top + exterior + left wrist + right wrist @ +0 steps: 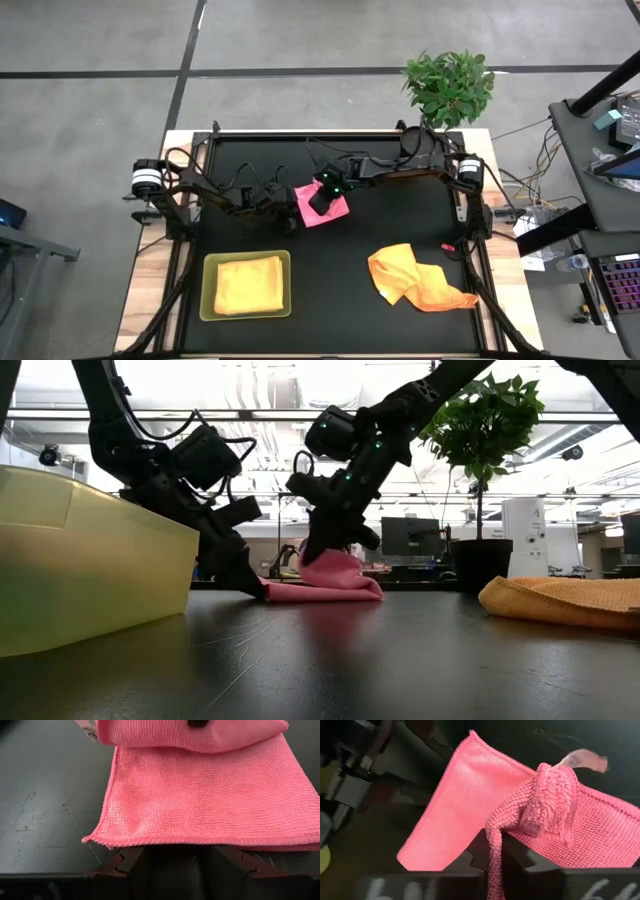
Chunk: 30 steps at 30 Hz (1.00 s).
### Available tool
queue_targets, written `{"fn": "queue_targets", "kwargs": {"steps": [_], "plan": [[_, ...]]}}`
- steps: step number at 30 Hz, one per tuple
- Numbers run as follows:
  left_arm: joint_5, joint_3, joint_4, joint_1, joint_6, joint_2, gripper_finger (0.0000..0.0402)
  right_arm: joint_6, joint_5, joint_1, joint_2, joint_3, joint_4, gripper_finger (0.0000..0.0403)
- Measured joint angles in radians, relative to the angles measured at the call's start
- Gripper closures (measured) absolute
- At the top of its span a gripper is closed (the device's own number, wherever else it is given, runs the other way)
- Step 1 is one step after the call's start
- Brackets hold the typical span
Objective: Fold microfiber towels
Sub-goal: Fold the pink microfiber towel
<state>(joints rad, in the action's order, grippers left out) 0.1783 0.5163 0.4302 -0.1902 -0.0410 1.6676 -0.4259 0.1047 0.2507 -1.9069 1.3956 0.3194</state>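
Observation:
A pink towel (325, 208) lies on the black table at centre back, its lower layer flat and its upper part raised in a fold (335, 572). My right gripper (492, 851) is shut on that raised part just above the table (318, 550). My left gripper (170, 854) stands open and low at the towel's left edge (283, 207), both fingers near the middle part of that edge. A yellow towel (247, 283) lies folded in the lime-green tray (206, 292). An orange towel (415, 278) lies crumpled at the front right. My left gripper's fingertips (122, 856) stand right at the flat layer's near edge (165, 840); I cannot tell whether they touch it. My right gripper pinches a bunched-up edge of the towel (495, 827) between its two fingers, slanting down from the table's right. The pinched part is lifted and curls over the flat layer (445, 805), which stays on the table.
The tray (100, 560) stands at the front left. The orange towel (565, 600) takes up the front right. A potted plant (450, 85) stands past the table's far right corner. Bare black table lies between the tray and the orange towel.

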Motion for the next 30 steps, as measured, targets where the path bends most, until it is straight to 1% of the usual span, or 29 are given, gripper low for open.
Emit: {"fn": "queue_targets", "kwargs": {"steps": [2, 5, 13, 18, 24, 30], "plan": [[0.0, -0.001, 0.004, 0.0, 0.001, 0.0, 0.0247, 0.0, 0.0, 0.0, -0.007, 0.0, -0.004, 0.038], [-0.001, -0.001, 0.005, 0.0, 0.002, 0.0, 0.0247, 0.0, -0.001, -0.002, -0.015, -0.001, -0.009, 0.0355], [0.0, -0.004, 0.009, 0.0, 0.001, 0.0, 0.0246, 0.024, 0.0, -0.013, -0.023, 0.002, -0.048, 0.0254], [0.0, -0.004, 0.01, 0.0, 0.0, 0.0, 0.0246, 0.047, 0.009, -0.033, -0.022, 0.031, -0.049, 0.0206], [0.0, -0.005, 0.011, 0.0, -0.001, 0.0, 0.0246, 0.11, 0.012, -0.077, -0.021, 0.065, -0.048, 0.018], [0.0, -0.006, 0.011, 0.0, -0.003, 0.0, 0.0246, 0.244, 0.012, -0.122, -0.018, 0.117, -0.02, 0.0175]]}}
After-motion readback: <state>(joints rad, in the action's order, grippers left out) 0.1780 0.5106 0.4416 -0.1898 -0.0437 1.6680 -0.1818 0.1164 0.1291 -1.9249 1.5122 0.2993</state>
